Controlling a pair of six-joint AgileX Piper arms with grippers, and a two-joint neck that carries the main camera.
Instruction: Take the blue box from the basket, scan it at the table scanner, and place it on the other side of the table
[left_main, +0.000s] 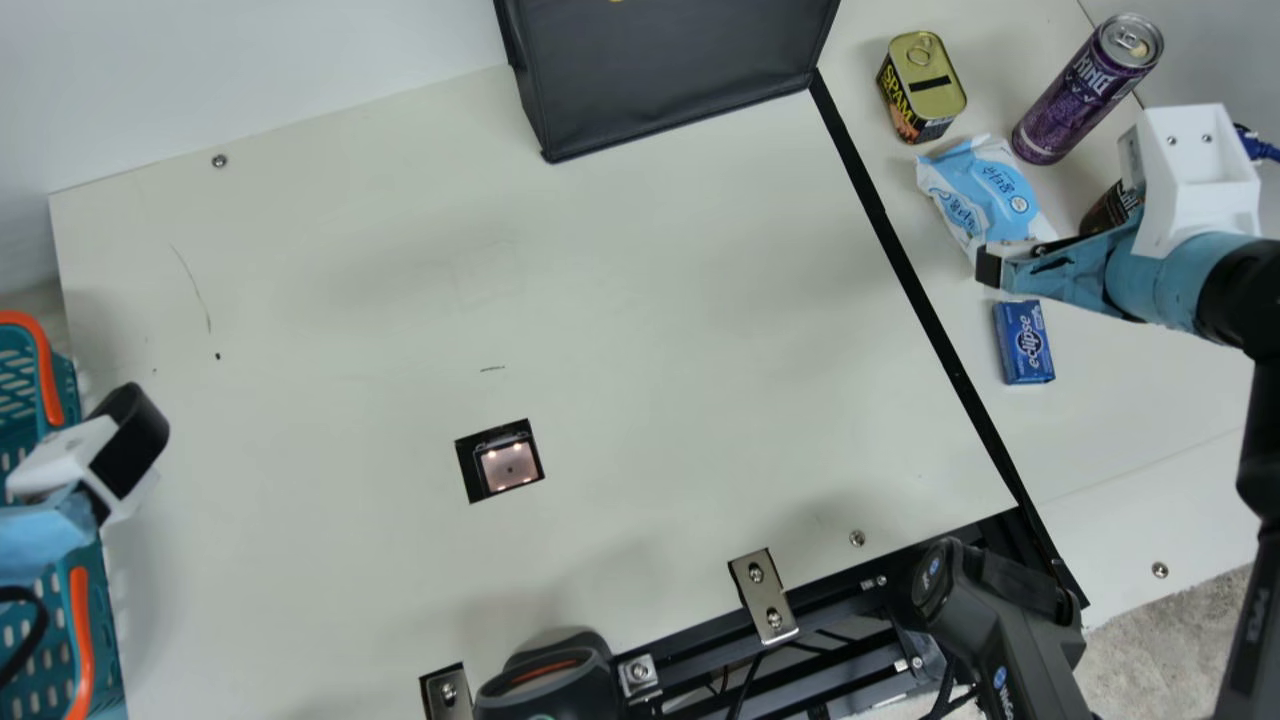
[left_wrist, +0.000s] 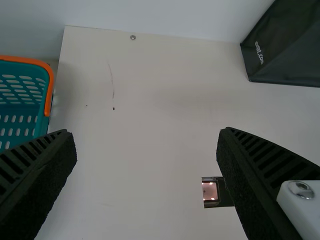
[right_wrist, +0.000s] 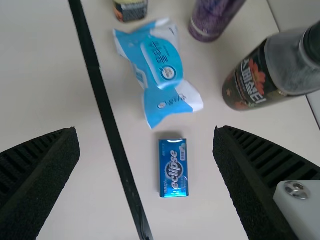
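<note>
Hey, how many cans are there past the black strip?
2: the gold-topped can above the blue-and-white packet in the main view, and the purple can to its right. The right gripper and its arm may hide others there.

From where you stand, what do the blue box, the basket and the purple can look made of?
Blue box: glossy, edges catching light; thin metal or coated card, can't tell.
Basket: satin teal, likely moulded plastic, from its regular slots.
Purple can: printed metal, probably aluminium, from its bare silvery lid.

Spread black ribbed pincer (left_wrist: 146, 145), pale table (left_wrist: 150, 150), teal basket (left_wrist: 20, 107) with orange handle (left_wrist: 49, 90), table scanner (left_wrist: 210, 191), black bag (left_wrist: 290, 50)
</note>
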